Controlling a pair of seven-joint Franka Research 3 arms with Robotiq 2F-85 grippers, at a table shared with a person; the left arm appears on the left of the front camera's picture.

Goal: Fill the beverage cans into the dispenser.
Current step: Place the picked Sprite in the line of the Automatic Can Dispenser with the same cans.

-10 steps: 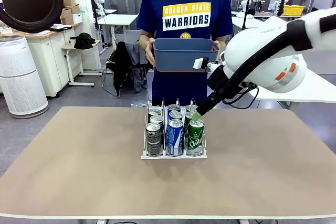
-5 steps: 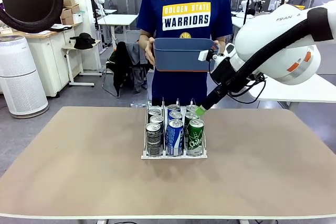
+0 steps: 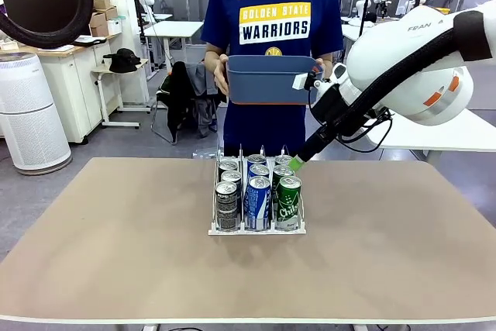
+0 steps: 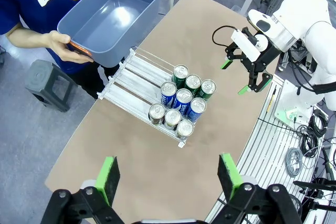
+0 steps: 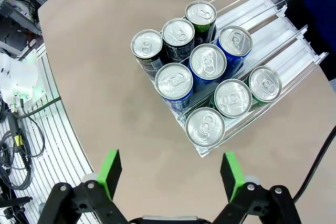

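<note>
The clear three-lane dispenser stands mid-table with several beverage cans in its front end: dark ones on the left, blue ones in the middle, green ones on the right. From above, the cans sit packed in rows while the dispenser's rear lanes are bare. My right gripper hangs open above and to the right of the green lane; its own view shows the right gripper holding nothing. High at the upper left, my left gripper is open and looks down on the dispenser.
A person stands at the far edge holding an empty blue-grey tub at chest height with both hands. The tub hovers beyond the dispenser's rear end. Bare brown tabletop lies on either side of the rack.
My right arm has lifted and drawn back a little to the right, away from the green cans, then held still. The cans, tub and left arm have not moved.
</note>
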